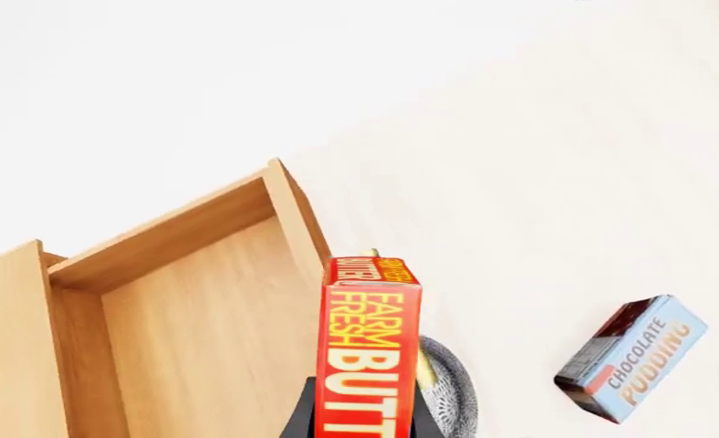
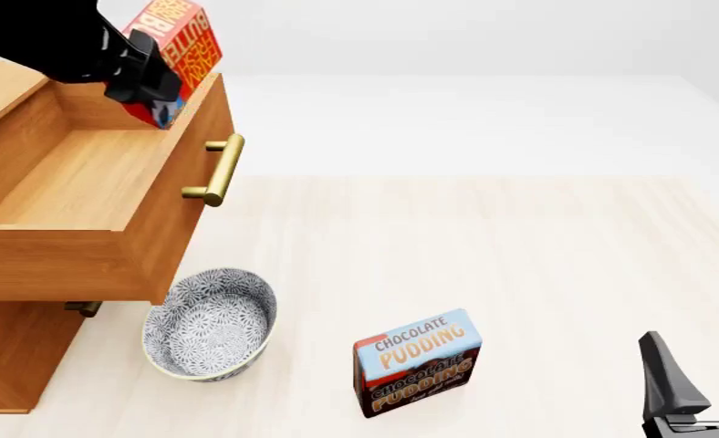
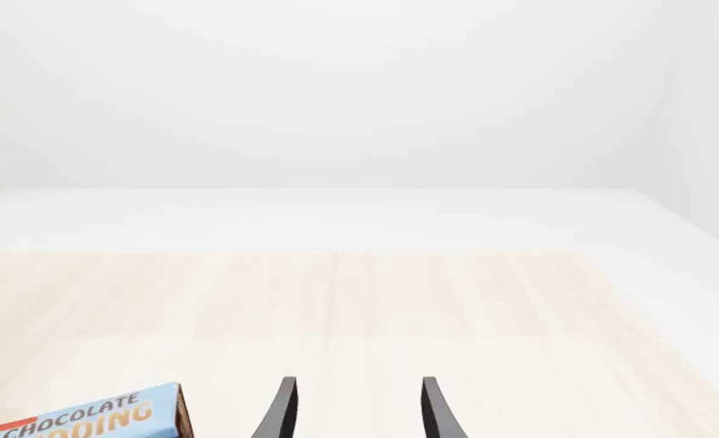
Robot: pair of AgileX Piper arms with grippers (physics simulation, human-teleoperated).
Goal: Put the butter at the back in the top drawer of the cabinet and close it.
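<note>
Small red "BUTTER" box (image 2: 177, 41) clamped in left gripper (image 2: 152, 91), long axis tilted up over open wooden top drawer (image 2: 61, 178). Right gripper (image 2: 703, 365) fingers apart, empty, above pale wood table (image 2: 518, 265); white walls.

The cabinet (image 2: 19, 356) is cut by the front view's left edge; the left gripper (image 2: 140, 82) hides the butter's (image 2: 177, 41) lower part; the bowl (image 1: 451, 388) is in full view in the front view.

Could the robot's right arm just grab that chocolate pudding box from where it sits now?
Probably yes. The right gripper is open and holds nothing, and the chocolate pudding box stands on the table to its left, with only bare tabletop between them. The bowl is on the box's far side, out of the way.
</note>
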